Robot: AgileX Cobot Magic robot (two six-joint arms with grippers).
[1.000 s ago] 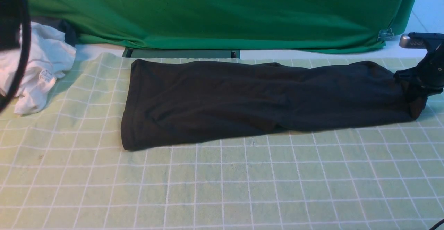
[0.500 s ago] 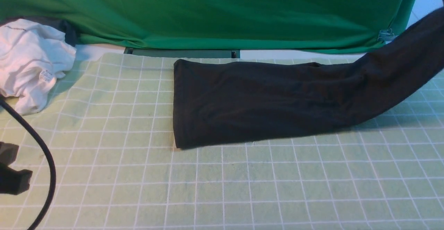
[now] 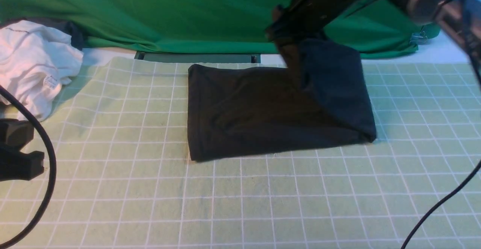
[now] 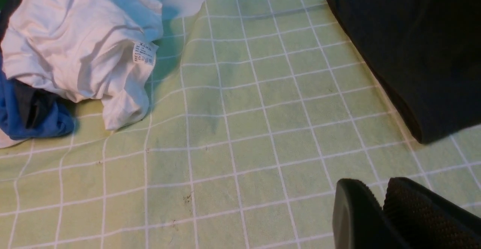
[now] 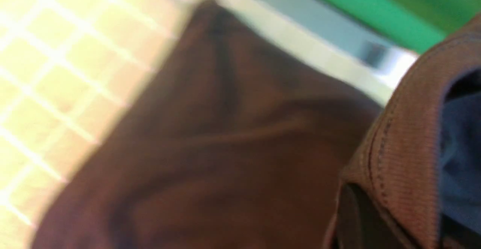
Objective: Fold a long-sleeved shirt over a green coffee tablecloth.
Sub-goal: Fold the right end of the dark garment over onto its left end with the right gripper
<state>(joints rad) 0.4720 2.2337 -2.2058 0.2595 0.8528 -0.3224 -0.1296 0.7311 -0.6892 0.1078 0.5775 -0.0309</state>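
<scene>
The black long-sleeved shirt (image 3: 255,113) lies as a folded strip on the pale green gridded coffee tablecloth (image 3: 263,204). Its right end is raised and doubled back to the left. My right gripper (image 3: 287,35) hangs above the shirt's far middle, shut on that raised end. In the right wrist view a ribbed hem (image 5: 394,159) drapes over the fingers, with the shirt (image 5: 225,147) blurred below. My left gripper (image 3: 18,155) hangs well above the table at the left edge, apart from the shirt. Its fingers (image 4: 357,211) are pressed together with nothing held.
A crumpled white garment (image 3: 34,65) with a small label lies at the far left, with a blue cloth (image 4: 34,125) under it. Deep green fabric (image 3: 206,12) hangs along the back. Black cables (image 3: 47,189) loop at the left and the right (image 3: 439,204).
My right gripper has lifted the shirt's right end and swung it up and to the left over the rest. The left arm has come down over the table's left edge.
</scene>
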